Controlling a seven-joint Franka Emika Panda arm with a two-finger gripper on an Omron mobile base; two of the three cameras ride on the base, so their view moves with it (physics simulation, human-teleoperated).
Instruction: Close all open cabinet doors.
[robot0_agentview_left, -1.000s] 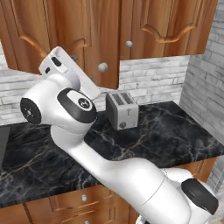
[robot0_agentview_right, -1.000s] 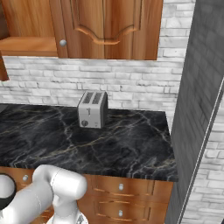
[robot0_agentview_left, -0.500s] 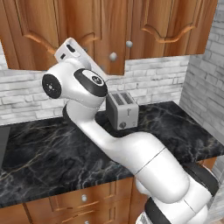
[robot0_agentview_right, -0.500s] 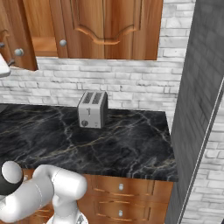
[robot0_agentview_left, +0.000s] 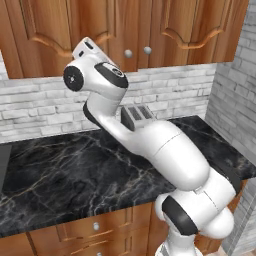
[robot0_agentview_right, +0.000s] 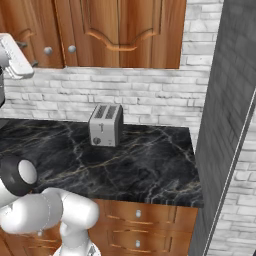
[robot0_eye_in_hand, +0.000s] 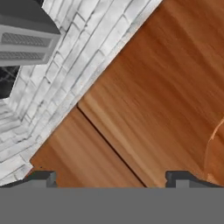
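The cabinet doors (robot0_agentview_left: 165, 30) are reddish-brown with arched moulding and small silver knobs (robot0_agentview_left: 128, 52). They hang above the counter and look flush with one another. My gripper (robot0_agentview_right: 28, 54) is raised to the door (robot0_agentview_right: 30, 25) left of the knobs, open with nothing between its fingers. In the hand view the gripper (robot0_eye_in_hand: 112, 177) faces wood from very close. The seam between two cabinet doors (robot0_eye_in_hand: 166, 78) runs diagonally between the wide-apart fingertips (robot0_eye_in_hand: 41, 177). I cannot tell whether the tips touch the wood.
A silver toaster (robot0_agentview_right: 105, 125) stands on the black marble counter (robot0_agentview_right: 140, 170) against the white brick wall (robot0_agentview_right: 150, 95). Drawer fronts (robot0_agentview_right: 145, 215) run below. A grey wall (robot0_agentview_right: 225, 100) bounds the right side.
The arm has swung up and toward the upper cabinets. The left door, which stood out at an angle, has swung in level with its neighbours.
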